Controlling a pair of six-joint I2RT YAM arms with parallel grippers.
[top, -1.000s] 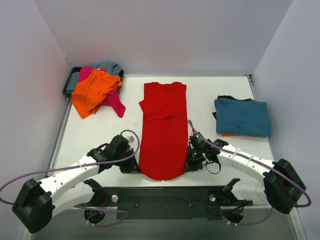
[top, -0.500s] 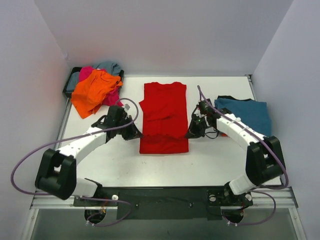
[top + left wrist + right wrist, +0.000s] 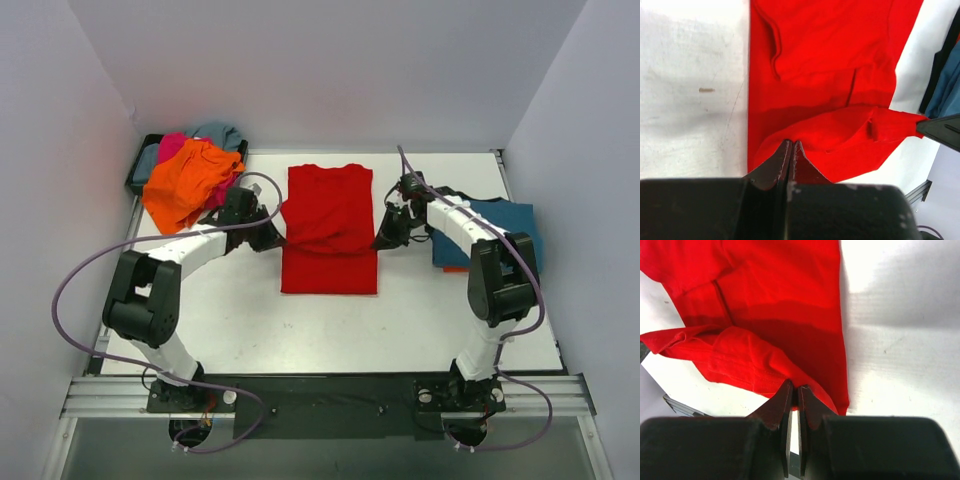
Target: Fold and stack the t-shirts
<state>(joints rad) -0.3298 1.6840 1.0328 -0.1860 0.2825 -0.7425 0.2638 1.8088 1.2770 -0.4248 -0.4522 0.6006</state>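
Observation:
The red t-shirt [image 3: 330, 225] lies in the middle of the table, its near hem lifted and folded back over its body. My left gripper [image 3: 276, 238] is shut on the hem's left corner; the cloth shows pinched in the left wrist view [image 3: 840, 135]. My right gripper [image 3: 382, 240] is shut on the hem's right corner, seen in the right wrist view [image 3: 755, 365]. The hem hangs stretched between both grippers, a little above the shirt. A folded teal blue t-shirt [image 3: 500, 232] lies on the right, on top of black and orange cloth.
A pile of orange [image 3: 188, 180], magenta pink [image 3: 172, 146] and grey-blue [image 3: 218, 133] t-shirts fills a black bin [image 3: 136, 172] at the far left corner and spills onto the table. Walls close in left, right and back.
Both grippers have carried the shirt's near hem away from the table's front edge toward the collar, folding the lower half over. The shirt now looks much shorter.

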